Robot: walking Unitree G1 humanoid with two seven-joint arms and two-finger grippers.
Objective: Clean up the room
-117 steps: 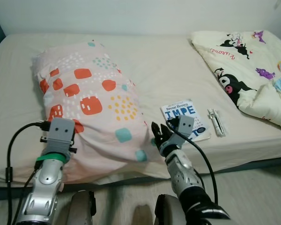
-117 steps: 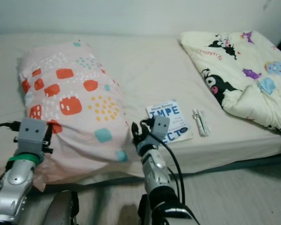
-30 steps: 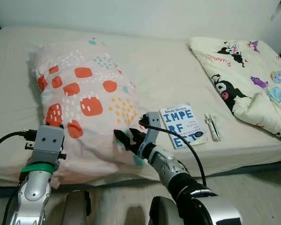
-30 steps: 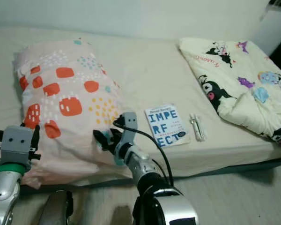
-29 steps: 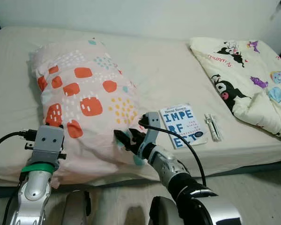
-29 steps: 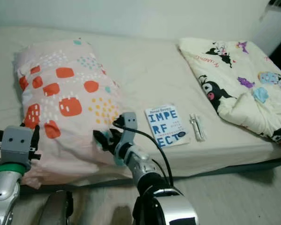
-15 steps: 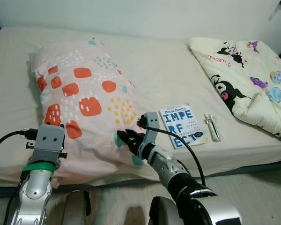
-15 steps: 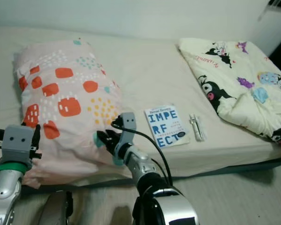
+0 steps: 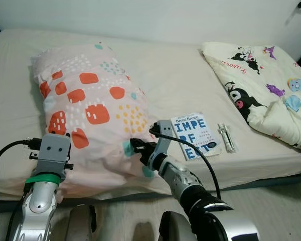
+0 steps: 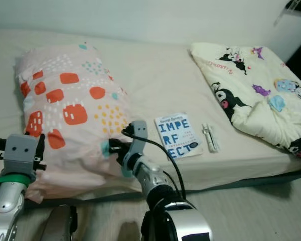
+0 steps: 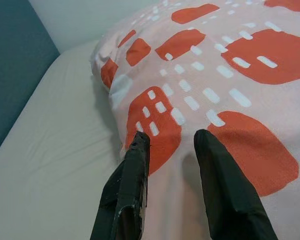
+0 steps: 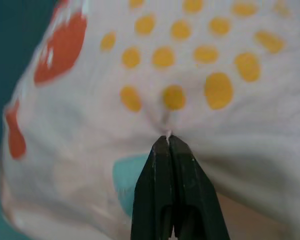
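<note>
right gripper: pinched on near-right fabric of pink orange-patterned pillow, likely to drag it | left gripper: fingers apart over near-left corner

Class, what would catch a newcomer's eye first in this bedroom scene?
A big spotted pillow covers the bed's left side, the right gripper pinching its cover with shut jaws. The left gripper hovers open at its near corner. A book lies beside it, a cartoon blanket further right.

One pillow, one book, one quilt, one small white object, one bed, two grippers.
</note>
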